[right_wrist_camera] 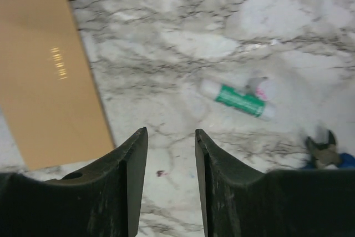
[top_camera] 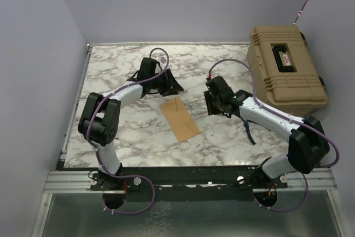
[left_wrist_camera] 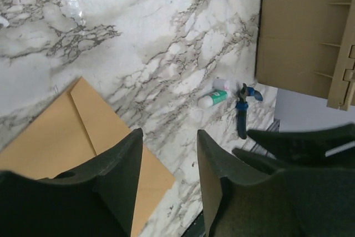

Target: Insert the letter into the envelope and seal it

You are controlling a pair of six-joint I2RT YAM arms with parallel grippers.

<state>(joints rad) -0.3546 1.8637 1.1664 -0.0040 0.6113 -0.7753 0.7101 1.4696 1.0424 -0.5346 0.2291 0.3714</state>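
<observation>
The orange-brown envelope (top_camera: 179, 119) lies flat on the marble table, its outline rectangular with the flap folded down onto it; a seam line shows in the left wrist view (left_wrist_camera: 66, 131). It also shows in the right wrist view (right_wrist_camera: 44, 70). The letter is not in view. My left gripper (top_camera: 166, 84) is open and empty just beyond the envelope's far end (left_wrist_camera: 169, 131). My right gripper (top_camera: 209, 104) is open and empty above bare table to the envelope's right (right_wrist_camera: 171, 130).
A tan hard case (top_camera: 285, 70) stands at the back right. A green-and-white glue stick (right_wrist_camera: 238, 98) and blue-handled pliers (top_camera: 250, 131) lie on the table right of the envelope, under the right arm. Walls close in on the left and back.
</observation>
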